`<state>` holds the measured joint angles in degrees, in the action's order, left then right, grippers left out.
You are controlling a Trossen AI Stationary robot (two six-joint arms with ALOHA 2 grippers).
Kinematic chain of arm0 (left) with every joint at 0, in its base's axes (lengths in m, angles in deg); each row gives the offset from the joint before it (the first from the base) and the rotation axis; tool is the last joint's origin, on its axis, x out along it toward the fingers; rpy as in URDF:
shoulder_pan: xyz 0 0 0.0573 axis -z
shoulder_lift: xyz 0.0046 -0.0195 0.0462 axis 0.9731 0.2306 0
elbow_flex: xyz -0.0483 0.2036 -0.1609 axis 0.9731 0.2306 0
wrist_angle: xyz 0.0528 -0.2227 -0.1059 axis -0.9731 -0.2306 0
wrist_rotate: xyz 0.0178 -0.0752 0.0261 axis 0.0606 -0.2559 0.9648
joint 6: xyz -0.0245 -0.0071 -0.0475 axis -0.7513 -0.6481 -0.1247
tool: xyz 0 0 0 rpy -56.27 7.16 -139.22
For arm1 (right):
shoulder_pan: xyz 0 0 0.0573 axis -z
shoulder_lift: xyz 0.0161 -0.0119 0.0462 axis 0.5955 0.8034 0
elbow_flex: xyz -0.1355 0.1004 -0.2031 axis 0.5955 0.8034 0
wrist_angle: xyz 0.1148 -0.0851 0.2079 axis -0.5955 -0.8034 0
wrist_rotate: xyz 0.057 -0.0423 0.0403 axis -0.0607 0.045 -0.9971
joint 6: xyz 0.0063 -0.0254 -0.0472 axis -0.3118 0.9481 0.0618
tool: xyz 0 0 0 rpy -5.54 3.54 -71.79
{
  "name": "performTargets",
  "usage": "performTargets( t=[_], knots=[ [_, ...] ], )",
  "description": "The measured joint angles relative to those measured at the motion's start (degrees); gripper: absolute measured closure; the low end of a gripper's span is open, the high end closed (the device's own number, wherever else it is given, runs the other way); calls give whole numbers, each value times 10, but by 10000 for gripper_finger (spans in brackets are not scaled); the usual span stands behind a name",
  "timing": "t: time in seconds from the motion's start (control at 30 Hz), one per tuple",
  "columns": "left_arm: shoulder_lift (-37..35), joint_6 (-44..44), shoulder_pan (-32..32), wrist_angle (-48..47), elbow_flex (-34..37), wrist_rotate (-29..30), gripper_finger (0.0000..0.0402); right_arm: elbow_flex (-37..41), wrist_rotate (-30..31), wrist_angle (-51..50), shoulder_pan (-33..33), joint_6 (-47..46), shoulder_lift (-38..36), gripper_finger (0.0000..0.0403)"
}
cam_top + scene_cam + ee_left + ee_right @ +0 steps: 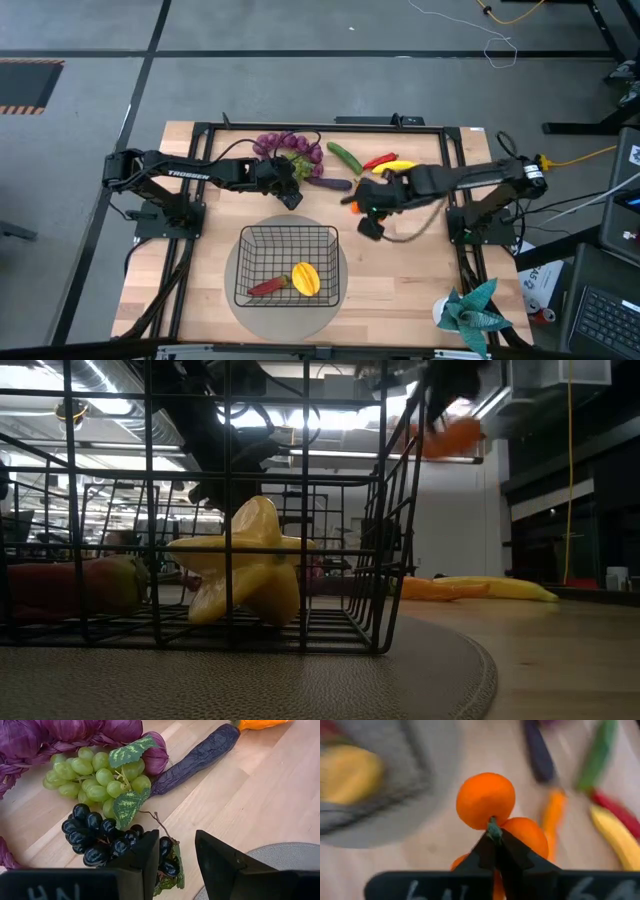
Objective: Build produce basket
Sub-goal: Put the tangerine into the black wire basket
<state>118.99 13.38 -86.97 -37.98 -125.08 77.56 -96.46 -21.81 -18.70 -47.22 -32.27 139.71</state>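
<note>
Oranges (pixel 492 815) dangle pinched by the stem in the right gripper (pixel 494 836), right of the basket (pixel 288 262); it should carry them squarely above before letting go, while the left gripper (pixel 176 857) hangs spread over dark grapes (pixel 97 837).

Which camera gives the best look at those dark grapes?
The left wrist view: the dark grapes fill the foreground, each berry distinct, just ahead of the left gripper, beside the green grapes. From the high view they are too small to pick out. The low and right wrist views do not show them.

Grey floor (pixel 300 60) around wooden table (pixel 400 280)
</note>
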Motion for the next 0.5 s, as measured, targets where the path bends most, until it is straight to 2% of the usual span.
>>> performTargets(
  t=[0.17, 0.37, 0.5],
  knots=[
    [0, 0, 0, 0, 0, 0, 280, -75, 0, 76, -83, 52, 0, 390],
    [0, 0, 0, 0, 0, 0, 280, -73, 2, 222, -148, 145, 4, 391],
    [0, 0, 0, 0, 0, 0, 280, -70, 56, 254, -162, 164, 29, 391]
  ],
)
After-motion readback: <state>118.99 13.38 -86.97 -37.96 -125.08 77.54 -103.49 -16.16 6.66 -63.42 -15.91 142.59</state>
